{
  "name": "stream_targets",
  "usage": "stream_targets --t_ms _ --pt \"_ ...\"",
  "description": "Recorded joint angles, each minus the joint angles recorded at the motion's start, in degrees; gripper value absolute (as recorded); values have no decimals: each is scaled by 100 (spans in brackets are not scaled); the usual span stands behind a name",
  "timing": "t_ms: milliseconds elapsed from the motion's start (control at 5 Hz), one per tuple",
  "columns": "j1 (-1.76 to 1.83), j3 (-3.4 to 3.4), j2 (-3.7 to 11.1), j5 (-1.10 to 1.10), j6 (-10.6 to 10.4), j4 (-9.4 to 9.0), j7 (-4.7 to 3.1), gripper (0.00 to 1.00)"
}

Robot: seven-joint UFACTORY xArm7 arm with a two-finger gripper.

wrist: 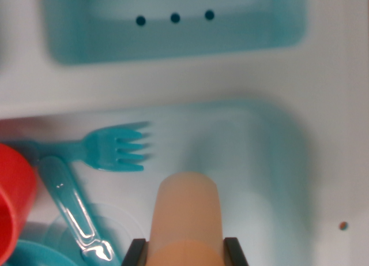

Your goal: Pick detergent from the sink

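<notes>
Looking down from the wrist view: the black two-fingered gripper point(185, 251) is closed on the rounded, pale orange plastic detergent bottle point(185, 214), one finger at each side of the bottle's lower part at the bottom edge. The bottle sits over the light blue basin of the white sink point(323, 162). A turquoise plastic fork point(112, 149) and a translucent turquoise utensil handle point(72, 205) lie at the wrist view's left, beside a red plastic cup point(12, 199). A second blue basin point(173, 23) lies above.

Teal fork point(109, 149), teal utensil handle point(72, 205), red cup point(12, 199) at wrist view's left.
</notes>
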Motion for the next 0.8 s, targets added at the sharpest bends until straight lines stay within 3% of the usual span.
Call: stream_targets --t_ms 600,800 --pt "2 -1 -44 -4 184 140 -5 100" --pt "5 -2 -92 -9 383 292 -11 100"
